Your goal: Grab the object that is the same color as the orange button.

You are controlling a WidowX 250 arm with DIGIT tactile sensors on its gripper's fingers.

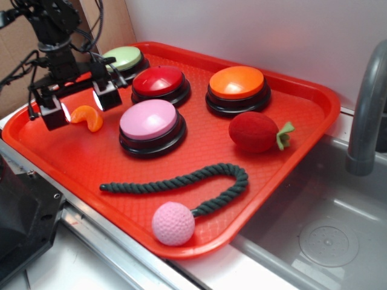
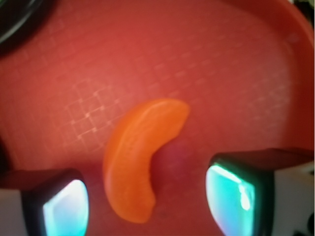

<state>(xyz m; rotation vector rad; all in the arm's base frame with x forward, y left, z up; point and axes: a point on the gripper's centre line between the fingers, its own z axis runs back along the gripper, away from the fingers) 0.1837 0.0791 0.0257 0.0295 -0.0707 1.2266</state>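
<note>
Red tray (image 1: 302, 115), tool (image 1: 78, 103) wide open, straddling orange crescent (image 2: 140, 164)

We see a plain pale wall (image 1: 254, 30) across the upper part of the frame, evenly lit and without marks. In the upper left corner, brown cardboard-like panelling (image 1: 15, 60) stands behind the scene. At the right edge a grey curved faucet pipe (image 1: 369, 103) rises over a grey metal sink (image 1: 320, 223), whose round drain (image 1: 329, 241) sits in the lower right. Along the lower left runs a metal bench edge (image 1: 103, 235), with a dark block (image 1: 21, 223) in the corner. Light is soft and diffuse.
</note>
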